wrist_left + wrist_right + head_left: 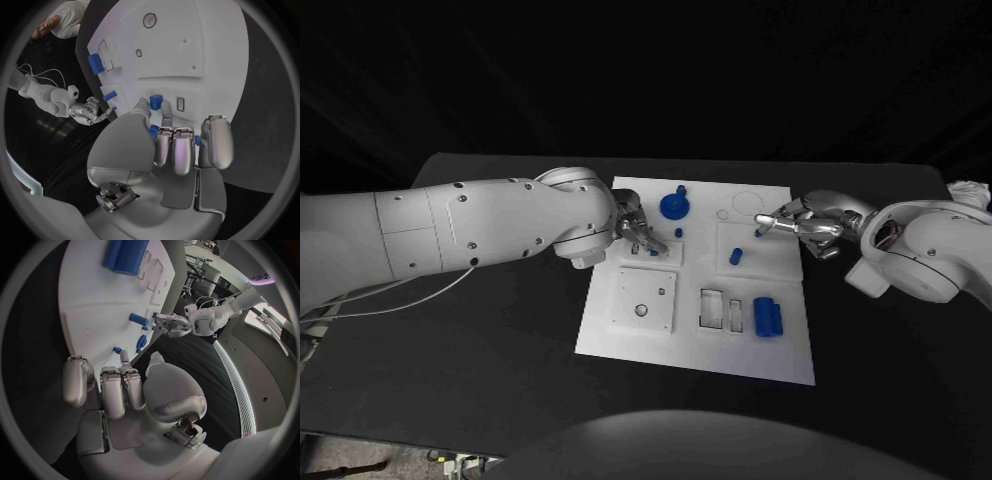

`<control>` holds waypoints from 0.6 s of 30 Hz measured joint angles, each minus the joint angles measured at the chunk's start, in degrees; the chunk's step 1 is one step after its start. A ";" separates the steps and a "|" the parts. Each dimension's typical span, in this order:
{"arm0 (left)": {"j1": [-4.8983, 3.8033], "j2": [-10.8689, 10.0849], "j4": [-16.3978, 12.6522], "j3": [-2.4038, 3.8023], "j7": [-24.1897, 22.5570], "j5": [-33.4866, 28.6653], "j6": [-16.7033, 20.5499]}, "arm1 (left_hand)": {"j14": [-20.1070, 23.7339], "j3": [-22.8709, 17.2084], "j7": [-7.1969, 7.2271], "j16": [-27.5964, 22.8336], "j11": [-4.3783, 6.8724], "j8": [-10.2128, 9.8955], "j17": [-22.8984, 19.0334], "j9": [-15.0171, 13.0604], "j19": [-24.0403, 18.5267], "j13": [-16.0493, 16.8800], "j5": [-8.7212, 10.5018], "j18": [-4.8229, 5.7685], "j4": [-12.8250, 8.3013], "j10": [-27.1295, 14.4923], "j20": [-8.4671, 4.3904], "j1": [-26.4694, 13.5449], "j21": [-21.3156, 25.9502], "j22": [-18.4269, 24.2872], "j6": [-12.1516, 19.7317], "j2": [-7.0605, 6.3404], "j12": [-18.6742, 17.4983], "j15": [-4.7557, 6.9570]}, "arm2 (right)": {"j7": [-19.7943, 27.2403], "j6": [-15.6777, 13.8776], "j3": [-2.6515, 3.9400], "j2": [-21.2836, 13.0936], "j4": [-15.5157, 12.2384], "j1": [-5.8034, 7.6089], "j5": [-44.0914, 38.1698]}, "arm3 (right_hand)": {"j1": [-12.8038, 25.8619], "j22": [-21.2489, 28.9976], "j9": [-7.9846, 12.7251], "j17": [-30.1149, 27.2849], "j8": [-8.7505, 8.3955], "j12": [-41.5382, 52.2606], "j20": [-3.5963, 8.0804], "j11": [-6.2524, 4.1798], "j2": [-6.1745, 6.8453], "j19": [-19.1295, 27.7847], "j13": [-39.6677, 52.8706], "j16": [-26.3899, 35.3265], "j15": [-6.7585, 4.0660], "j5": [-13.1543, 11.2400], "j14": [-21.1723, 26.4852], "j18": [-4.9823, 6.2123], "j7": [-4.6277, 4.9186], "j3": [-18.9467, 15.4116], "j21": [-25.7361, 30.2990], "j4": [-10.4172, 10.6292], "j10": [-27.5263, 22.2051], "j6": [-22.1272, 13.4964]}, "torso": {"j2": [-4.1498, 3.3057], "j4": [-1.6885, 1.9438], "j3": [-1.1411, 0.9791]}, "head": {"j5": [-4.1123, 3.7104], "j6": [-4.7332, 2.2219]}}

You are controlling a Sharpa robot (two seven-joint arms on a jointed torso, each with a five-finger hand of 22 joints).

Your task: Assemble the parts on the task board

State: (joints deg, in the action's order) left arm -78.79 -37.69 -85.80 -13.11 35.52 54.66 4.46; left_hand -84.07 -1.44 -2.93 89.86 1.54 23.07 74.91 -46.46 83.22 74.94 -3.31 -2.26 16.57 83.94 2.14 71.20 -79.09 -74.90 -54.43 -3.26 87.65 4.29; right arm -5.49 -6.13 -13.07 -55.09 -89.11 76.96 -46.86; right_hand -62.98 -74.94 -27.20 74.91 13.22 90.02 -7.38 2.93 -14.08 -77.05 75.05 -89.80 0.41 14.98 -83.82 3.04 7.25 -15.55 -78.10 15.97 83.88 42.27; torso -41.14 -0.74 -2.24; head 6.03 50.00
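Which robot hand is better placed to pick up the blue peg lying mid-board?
Right, probably: the right robot hand hovers close beside the peg, while the left robot hand sits farther off, across the board.

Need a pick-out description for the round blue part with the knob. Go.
Start at the white task board mid-table and go to its far edge, on the left hand side. The round blue part stands there: a disc with a stubby knob on top, unlike the small blue pegs nearby.
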 measured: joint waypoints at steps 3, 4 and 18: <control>0.00 -0.07 -0.08 0.00 -0.04 0.01 0.44 | 0.00 0.39 0.08 0.00 0.00 0.13 0.00 -0.03 0.00 0.00 0.00 0.01 -0.07 0.00 0.00 -0.26 0.00 0.00 0.11 -0.26 0.00 0.00 | 0.00 0.01 0.00 0.01 0.01 -0.01 0.01 | 0.00 0.00 0.00 0.00 0.00 0.00 0.00 0.00 0.00 0.00 0.00 0.00 0.00 0.00 0.00 0.00 0.00 0.00 0.00 0.00 0.00 0.00 | 0.00 0.01 0.00 | 0.03 0.00; 0.00 -0.10 -0.10 0.00 -0.04 0.02 0.57 | 0.00 0.40 -0.12 0.00 0.00 0.13 0.00 -0.07 0.00 0.00 0.00 0.00 -0.06 0.00 0.00 -0.37 0.00 0.00 0.31 -0.37 0.00 0.00 | 0.00 0.01 0.00 0.01 0.02 -0.01 0.01 | 0.00 0.00 0.00 0.00 0.00 0.00 0.00 0.00 0.00 0.00 0.00 0.00 0.00 0.00 0.00 0.00 0.00 0.00 0.00 0.00 0.00 0.00 | 0.00 0.01 0.00 | 0.04 0.00; 0.00 -0.53 -0.24 0.01 -0.04 0.11 1.79 | 0.00 2.52 -0.12 0.00 0.00 0.79 0.00 -0.44 0.00 -0.01 0.21 0.00 0.15 0.00 0.00 -3.15 0.00 0.00 0.72 -0.74 0.00 0.00 | 0.01 0.06 0.00 0.02 0.03 -0.02 0.02 | 0.00 0.01 0.01 0.04 0.00 0.05 0.00 0.00 0.00 0.00 0.02 0.00 0.00 0.00 0.00 0.00 0.00 0.00 0.00 0.00 0.00 0.00 | 0.00 0.02 -0.01 | 0.10 0.00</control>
State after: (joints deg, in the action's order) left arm -78.79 -38.22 -86.04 -13.10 35.48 54.77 6.25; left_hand -84.06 1.09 -3.05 89.86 1.54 23.86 74.90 -46.89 83.22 74.93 -3.10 -2.26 16.72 83.94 2.14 68.05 -79.09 -74.90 -53.71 -4.00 87.65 4.29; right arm -5.48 -6.07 -13.07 -55.07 -89.08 76.94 -46.83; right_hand -62.97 -74.93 -27.19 74.95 13.22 90.07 -7.38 2.93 -14.08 -77.05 75.07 -89.80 0.41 14.98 -83.82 3.04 7.25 -15.55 -78.10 15.97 83.88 42.27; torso -41.14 -0.72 -2.24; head 6.12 50.00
